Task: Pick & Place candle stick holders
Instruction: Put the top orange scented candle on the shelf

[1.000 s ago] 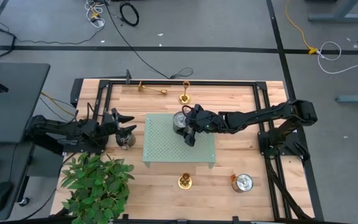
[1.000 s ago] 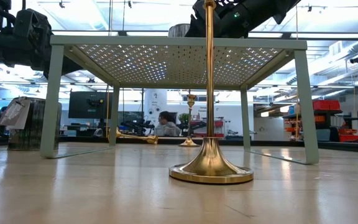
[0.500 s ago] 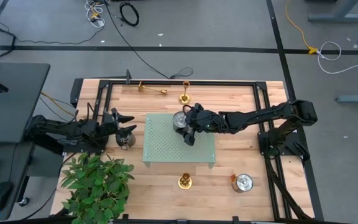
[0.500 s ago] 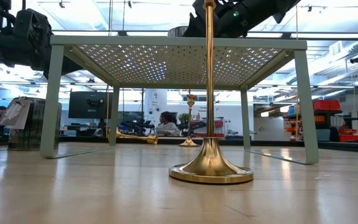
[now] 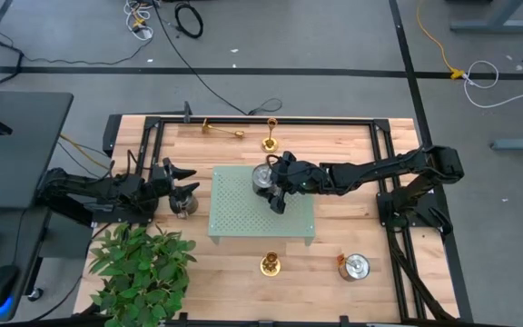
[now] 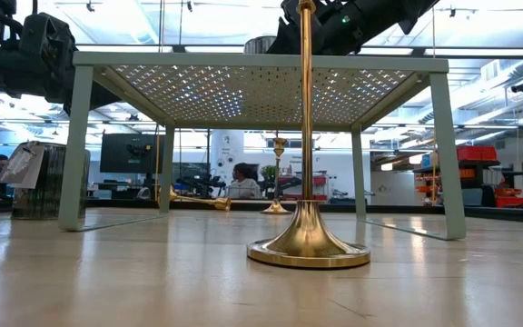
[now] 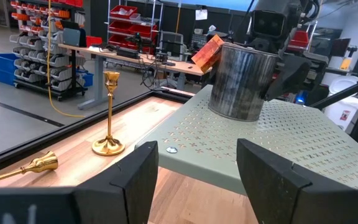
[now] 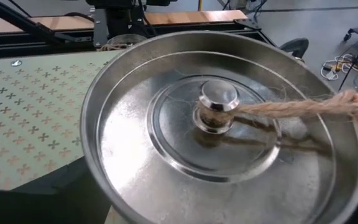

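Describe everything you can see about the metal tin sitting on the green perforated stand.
The metal tin is a round, silvery can with a brushed, dull wall and a lid of raised rings around a small centre knob. A twine string runs from the knob to an orange tag. It stands upright on the pale green perforated stand, near the edge farthest from the low camera. The right hand sits around it with its fingers wide, one dark finger beside the wall; contact is unclear.

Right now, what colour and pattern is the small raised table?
Pale green raised table, perforated with small cross-shaped holes; clearest in the right wrist view.
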`<state>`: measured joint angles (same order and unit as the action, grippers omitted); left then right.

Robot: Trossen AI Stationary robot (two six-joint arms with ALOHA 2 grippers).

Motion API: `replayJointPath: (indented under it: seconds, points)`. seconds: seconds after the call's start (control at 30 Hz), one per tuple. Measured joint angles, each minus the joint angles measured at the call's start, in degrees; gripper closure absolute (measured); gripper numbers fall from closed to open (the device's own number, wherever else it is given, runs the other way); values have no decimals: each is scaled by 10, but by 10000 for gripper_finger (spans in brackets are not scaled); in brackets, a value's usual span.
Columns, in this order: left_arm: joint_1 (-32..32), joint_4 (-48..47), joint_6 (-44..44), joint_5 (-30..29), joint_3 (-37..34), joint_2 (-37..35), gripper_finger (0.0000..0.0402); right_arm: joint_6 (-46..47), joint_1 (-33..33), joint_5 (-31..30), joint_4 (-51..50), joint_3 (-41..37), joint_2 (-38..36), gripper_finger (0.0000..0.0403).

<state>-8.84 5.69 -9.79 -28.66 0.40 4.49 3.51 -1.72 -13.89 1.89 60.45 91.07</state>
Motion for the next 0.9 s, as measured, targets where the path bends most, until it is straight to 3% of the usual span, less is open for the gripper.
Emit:
replayJointPath:
  seconds: [0.9]
  points:
    - [0, 0, 0, 0, 0, 0, 184, 1, -1, -8, 0, 0, 0, 18]
